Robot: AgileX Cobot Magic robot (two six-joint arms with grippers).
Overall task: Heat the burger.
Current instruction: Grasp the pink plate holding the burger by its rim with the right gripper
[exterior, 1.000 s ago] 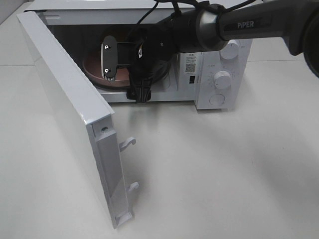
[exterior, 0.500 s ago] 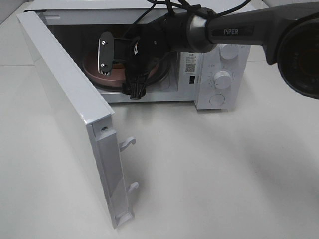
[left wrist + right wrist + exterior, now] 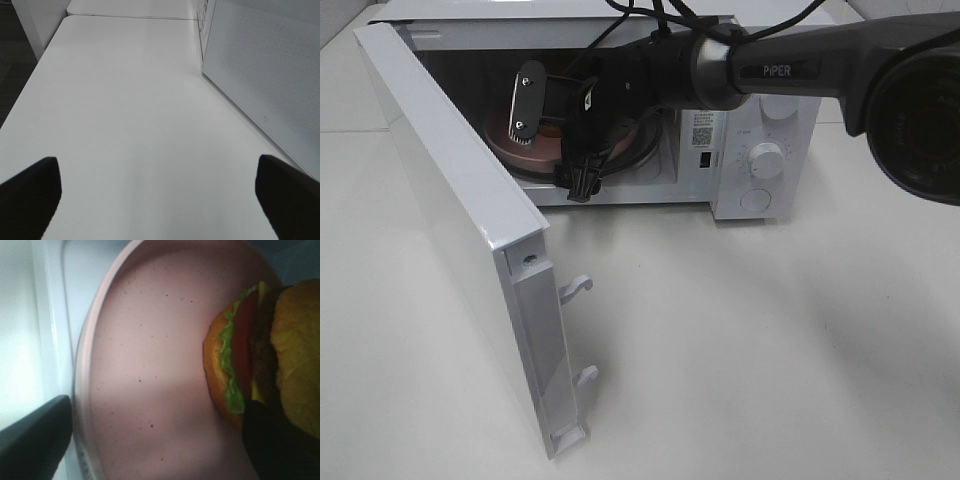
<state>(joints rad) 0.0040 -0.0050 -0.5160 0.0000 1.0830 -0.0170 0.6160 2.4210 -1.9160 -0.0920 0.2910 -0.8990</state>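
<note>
The 1 burger [image 3: 260, 355] lies on 1 pink plate [image 3: 150, 365] inside 1 microwave [image 3: 760, 120] with its door [image 3: 450, 190] open. It sits just beside 1 finger of the right gripper [image 3: 155, 440], whose 2 fingers are spread wide, pinching nothing. The left gripper [image 3: 160, 190] hangs over the table [image 3: 125, 100], also spread and empty.

Right wrist view's edge cuts off the burger [image 3: 245, 355].
</note>
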